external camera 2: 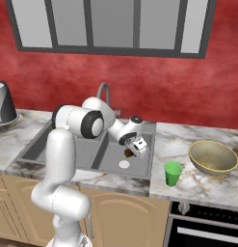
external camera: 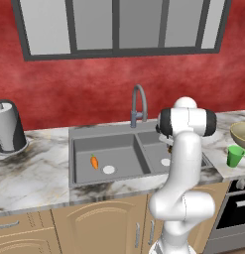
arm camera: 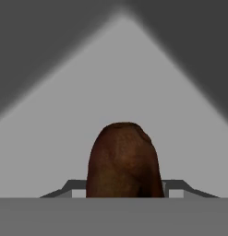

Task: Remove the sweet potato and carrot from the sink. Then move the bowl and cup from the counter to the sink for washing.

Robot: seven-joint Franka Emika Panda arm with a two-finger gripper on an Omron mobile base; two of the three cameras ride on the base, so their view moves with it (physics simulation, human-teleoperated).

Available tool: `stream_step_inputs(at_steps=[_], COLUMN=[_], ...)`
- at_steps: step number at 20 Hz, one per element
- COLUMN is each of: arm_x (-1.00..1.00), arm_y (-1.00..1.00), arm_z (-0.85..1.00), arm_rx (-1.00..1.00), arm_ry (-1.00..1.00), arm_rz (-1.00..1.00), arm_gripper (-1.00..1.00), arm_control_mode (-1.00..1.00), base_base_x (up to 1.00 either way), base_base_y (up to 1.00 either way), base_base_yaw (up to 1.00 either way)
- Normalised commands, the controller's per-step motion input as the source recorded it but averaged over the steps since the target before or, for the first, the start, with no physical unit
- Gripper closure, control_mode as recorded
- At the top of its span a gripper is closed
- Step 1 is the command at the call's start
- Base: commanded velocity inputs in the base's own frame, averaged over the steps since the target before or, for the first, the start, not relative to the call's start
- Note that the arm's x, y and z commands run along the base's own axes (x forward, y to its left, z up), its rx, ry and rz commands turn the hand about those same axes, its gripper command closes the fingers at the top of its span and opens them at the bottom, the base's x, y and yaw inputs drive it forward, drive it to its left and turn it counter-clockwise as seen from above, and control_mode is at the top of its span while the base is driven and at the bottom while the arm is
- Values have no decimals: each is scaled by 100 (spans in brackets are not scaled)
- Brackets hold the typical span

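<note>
Sink (external camera: 84, 144) of grey metal with two basins, set in the marble counter (external camera: 34, 173) below a curved faucet (external camera: 138, 101), left base view: the orange carrot (external camera: 94, 161) lies on the floor of the left basin beside a white drain, while the robot's white arm stands in front of the right basin and hides most of it; a grey paper towel roll stands at far left on the counter, and at far right the green cup (external camera: 235, 156) stands just in front of the olive-tan bowl (external camera: 241, 135). Right base view: the arm reaches down over the right basin, and the gripper (external camera 2: 132, 151) carries the dark brown sweet potato (external camera 2: 128, 153) above the basin floor, near the white drain; the cup (external camera 2: 173, 173) and the bowl (external camera 2: 213, 157) sit apart from one another on the counter to the right of the sink. Hand view: the sweet potato (arm camera: 124, 159) rises as a rounded brown lump between the two finger tips (arm camera: 71, 188), which press against its flanks, jaws partly closed upon it, with grey sink walls converging behind it.
</note>
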Motion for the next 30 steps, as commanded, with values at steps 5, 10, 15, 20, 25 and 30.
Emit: stream_step_inputs(at_steps=[5,10,15,20,25,30], arm_x=[-25,-30,-33,-36,-32,-29], arm_y=[0,0,0,4,11,23], arm_z=[42,45,43,36,34,25], arm_rx=[0,-4,-6,-1,0,0], arm_ry=[0,0,2,0,1,0], arm_rz=[16,21,20,14,13,11], arm_gripper=[100,100,100,100,100,100], arm_control_mode=[-100,-100,-100,-100,-100,-100], base_base_x=[0,0,0,0,0,0], base_base_y=[0,0,0,0,0,0], base_base_yaw=[0,0,0,0,0,0])
